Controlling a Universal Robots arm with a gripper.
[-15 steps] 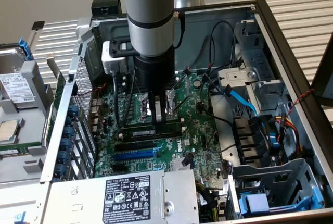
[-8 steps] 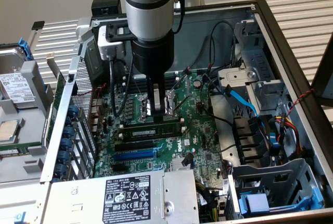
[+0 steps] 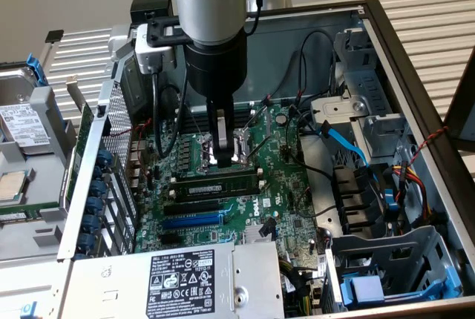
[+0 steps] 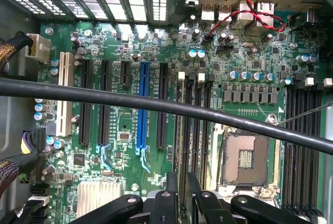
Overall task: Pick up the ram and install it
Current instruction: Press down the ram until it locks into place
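End effector above the seated ram inside the open computer case

From the exterior view's left: the metal case wall (image 3: 89, 185), then the green motherboard (image 3: 245, 185), where the ram (image 3: 220, 184) stands upright in a slot, its pale sticker facing the camera. Directly above it hangs the end effector (image 3: 220, 157), fingers narrowly apart, tips just over the stick; whether they touch it cannot be told. Nothing is clamped between them. A blue slot (image 3: 191, 220) lies just beside the ram.
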